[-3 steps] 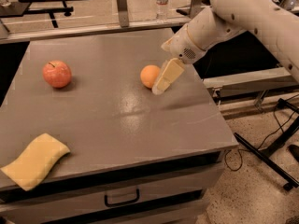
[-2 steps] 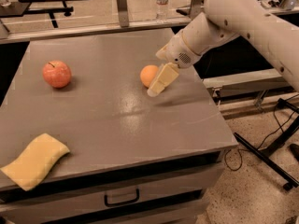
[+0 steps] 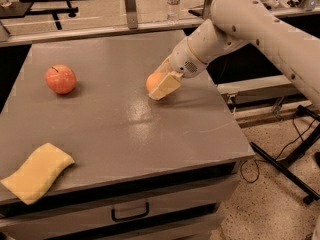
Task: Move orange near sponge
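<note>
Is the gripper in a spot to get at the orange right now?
Likely yes: the gripper sits right against the orange on the table, nothing between them; the apple and sponge lie far off.

Even overhead light fills the room and leaves a pale glare patch on the grey tabletop (image 3: 137, 118), just in front of the gripper (image 3: 157, 87), which sits at the orange (image 3: 151, 78). Shadows are soft and short, tucked under the apple (image 3: 60, 79) and along the sponge (image 3: 36, 172).
</note>
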Controlling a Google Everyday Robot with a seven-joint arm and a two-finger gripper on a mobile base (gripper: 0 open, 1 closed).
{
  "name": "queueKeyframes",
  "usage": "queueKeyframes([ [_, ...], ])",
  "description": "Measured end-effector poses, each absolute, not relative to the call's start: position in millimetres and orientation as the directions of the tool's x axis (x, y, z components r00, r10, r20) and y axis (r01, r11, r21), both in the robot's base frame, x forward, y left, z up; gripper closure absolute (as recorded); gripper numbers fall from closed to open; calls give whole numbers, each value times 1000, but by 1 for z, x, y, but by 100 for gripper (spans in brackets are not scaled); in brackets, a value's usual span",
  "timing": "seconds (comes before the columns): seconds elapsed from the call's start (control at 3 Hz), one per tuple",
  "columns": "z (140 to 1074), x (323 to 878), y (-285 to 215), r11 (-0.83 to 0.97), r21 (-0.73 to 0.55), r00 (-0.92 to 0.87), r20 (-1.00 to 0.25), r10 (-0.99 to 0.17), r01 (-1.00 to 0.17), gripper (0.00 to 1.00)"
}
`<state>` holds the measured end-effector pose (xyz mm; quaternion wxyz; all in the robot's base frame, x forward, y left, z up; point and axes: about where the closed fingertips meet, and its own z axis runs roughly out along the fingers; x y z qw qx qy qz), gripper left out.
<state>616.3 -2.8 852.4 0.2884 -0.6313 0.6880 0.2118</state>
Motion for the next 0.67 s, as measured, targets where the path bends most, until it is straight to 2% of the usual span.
queueKeyframes([
  [0.33, 872, 603, 13, 57, -96, 27, -703, -710, -994, 83],
  [0.67, 894, 571, 51, -66, -116, 131, -747, -651, -991, 100],
])
